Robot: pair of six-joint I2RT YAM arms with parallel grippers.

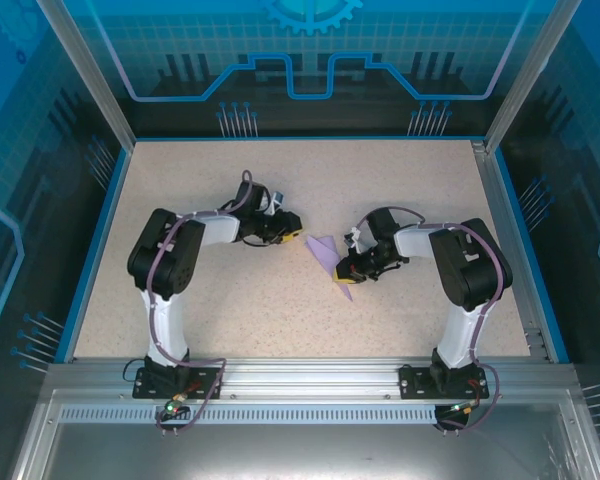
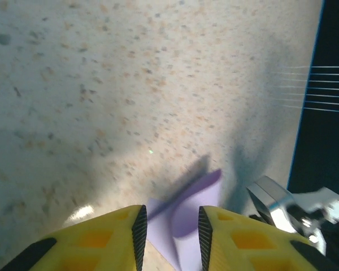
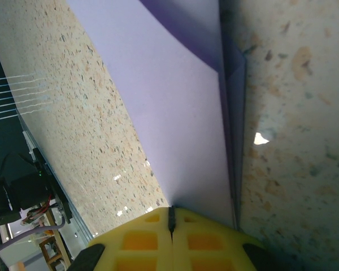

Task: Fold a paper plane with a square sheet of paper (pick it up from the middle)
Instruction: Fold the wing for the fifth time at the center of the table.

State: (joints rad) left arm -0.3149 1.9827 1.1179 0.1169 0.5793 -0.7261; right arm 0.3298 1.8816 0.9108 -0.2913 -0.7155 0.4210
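Observation:
The paper plane (image 1: 327,256), a pale lavender folded dart, lies mid-table with its tip toward the near side. My left gripper (image 1: 297,240) sits just left of its far end, open. In the left wrist view the paper plane (image 2: 186,217) shows between the yellow fingers (image 2: 118,237), one flap raised, and my left gripper (image 2: 170,232) touches nothing. My right gripper (image 1: 351,268) rests on the plane's right side. In the right wrist view the right gripper (image 3: 170,217) is shut, tips down on the flat paper plane (image 3: 181,113), with the stacked fold edges to the right.
The speckled beige table (image 1: 230,310) is bordered by a blue rim (image 1: 92,250) and metal frame posts. The right arm's metal gripper part (image 2: 282,206) shows at the right of the left wrist view. Open tabletop surrounds the paper.

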